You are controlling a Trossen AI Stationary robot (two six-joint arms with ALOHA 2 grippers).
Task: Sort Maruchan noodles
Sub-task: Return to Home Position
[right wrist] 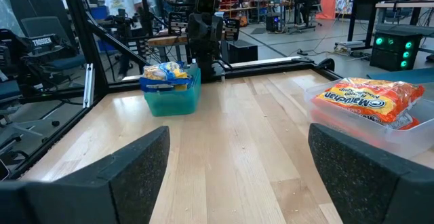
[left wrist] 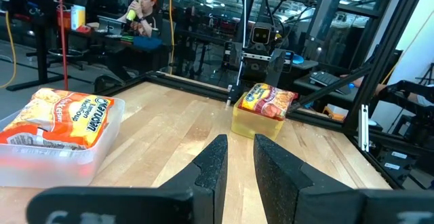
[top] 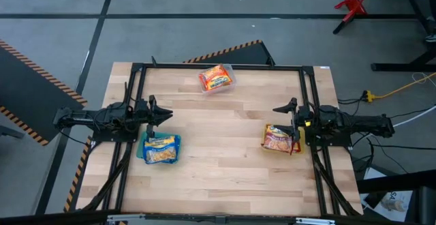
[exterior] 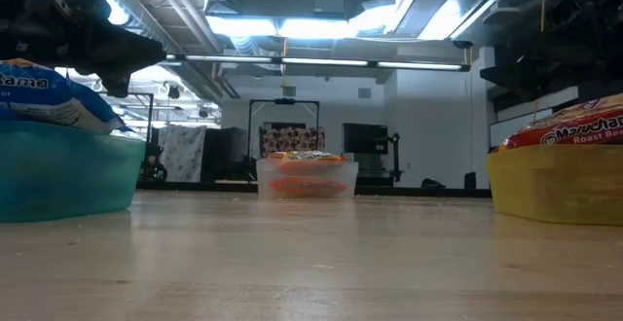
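Note:
Blue-and-yellow noodle packets [top: 162, 150] lie in a teal bin [right wrist: 171, 96] at the table's left. Orange-red packets [top: 216, 78] lie in a clear bin [left wrist: 47, 157] at the far middle. Dark red-and-white packets [top: 279, 139] lie in a yellow bin [left wrist: 256, 123] at the right. My left gripper [top: 167, 114] hovers just beyond the teal bin's far side, its fingers [left wrist: 215, 161] nearly together and empty. My right gripper [top: 291, 126] hovers over the yellow bin's right part, wide open and empty.
The three bins stand on a bare wooden tabletop [top: 225, 150] inside a black frame [top: 218, 66]. The open wood between the bins is in the middle and toward the near edge. People [left wrist: 139, 10] are in the room beyond the table.

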